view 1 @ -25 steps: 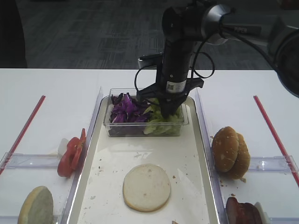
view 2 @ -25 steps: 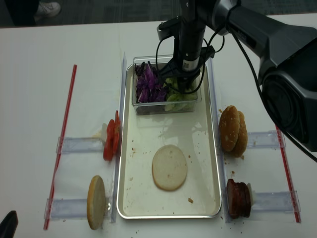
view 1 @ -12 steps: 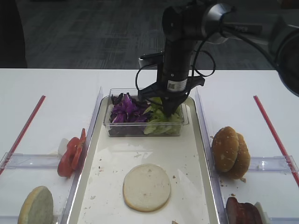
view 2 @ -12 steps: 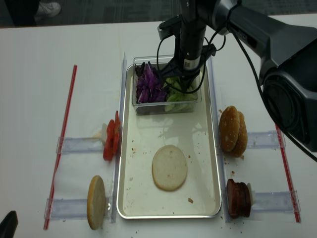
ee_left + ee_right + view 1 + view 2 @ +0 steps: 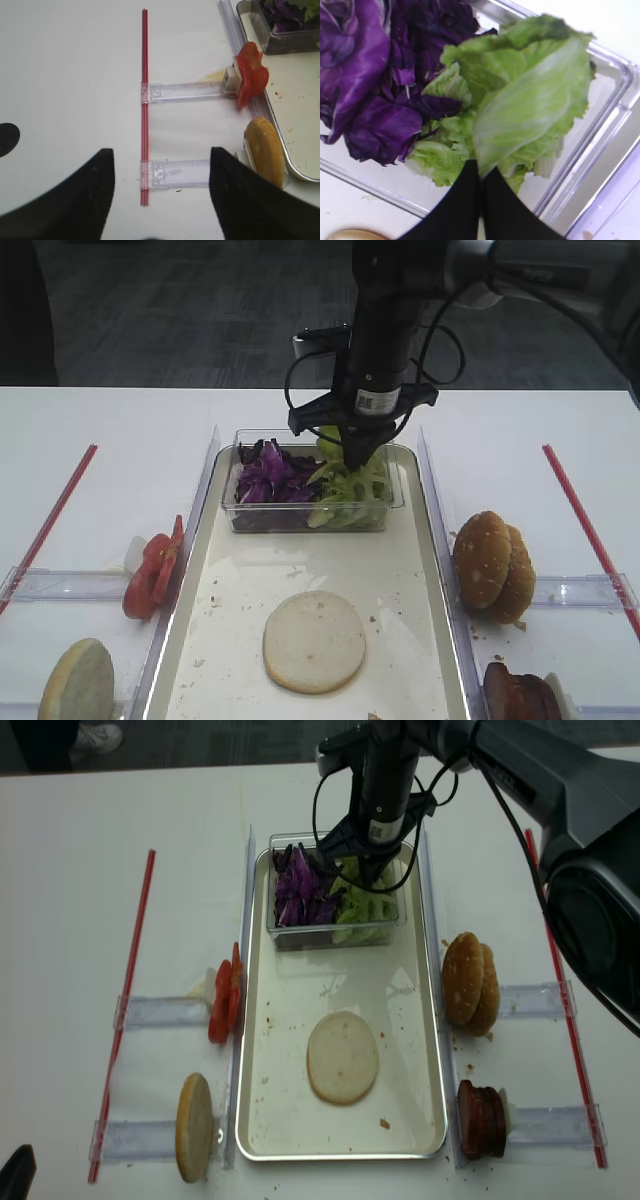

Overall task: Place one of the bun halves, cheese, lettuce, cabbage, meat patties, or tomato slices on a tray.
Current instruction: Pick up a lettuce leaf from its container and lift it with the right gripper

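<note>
- The right gripper shows its fingertips only in the right wrist view: the two dark fingers are pressed together, pinching the base of a lettuce leaf above the clear tub.
- In the exterior high view the same gripper hangs over the tub's right half, but the fingertips merge with the green leaves, so the pinch itself is hard to make out there.
- The purple cabbage fills the tub's left half; its lower leaves are blurred by the tub wall.
- The tub sits at the far end of the tray; a pale flat bun half lies on the tray's near middle.
- Only the realsense view shows the tray's near rim and the whole meat patties on the right; in the other exterior view they are cut off at the bottom edge.
- Sesame buns stand on edge to the right of the tray.
- The left gripper appears in its own wrist view and at the bottom left corner of the realsense view, its dark fingers spread wide with nothing between them, over the table near the tomato slices and another bun on edge.
</note>
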Robot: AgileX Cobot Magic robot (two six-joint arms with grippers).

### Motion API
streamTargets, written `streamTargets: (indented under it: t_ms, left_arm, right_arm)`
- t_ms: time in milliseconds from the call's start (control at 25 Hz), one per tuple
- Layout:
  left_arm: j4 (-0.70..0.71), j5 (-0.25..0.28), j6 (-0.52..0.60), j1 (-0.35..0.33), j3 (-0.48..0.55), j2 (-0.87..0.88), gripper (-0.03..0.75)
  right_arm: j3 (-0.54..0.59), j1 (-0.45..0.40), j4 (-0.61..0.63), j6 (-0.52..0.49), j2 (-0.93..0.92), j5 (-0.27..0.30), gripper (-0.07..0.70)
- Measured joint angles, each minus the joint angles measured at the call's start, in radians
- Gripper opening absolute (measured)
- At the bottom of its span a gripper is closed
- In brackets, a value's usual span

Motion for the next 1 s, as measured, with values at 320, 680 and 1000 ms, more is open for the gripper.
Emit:
streamTargets:
  t_ms: [320, 680, 1000]
  left_arm:
    - [0.0, 0.0, 0.0, 0.0, 0.0, 0.0, 0.421]
    - [0.0, 0.0, 0.0, 0.0, 0.0, 0.0, 0.421]
    - [0.0, 0.0, 0.0, 0.0, 0.0, 0.0, 0.421]
  right_arm:
    - [0.0, 0.0, 0.002, -0.002, -0.069, 0.002, 0.018]
    - [0.0, 0.0, 0.011, -0.012, -0.082, 0.006, 0.018]
    - [0.109, 0.0, 0.011, -0.038, -0.164, 0.006, 0.018]
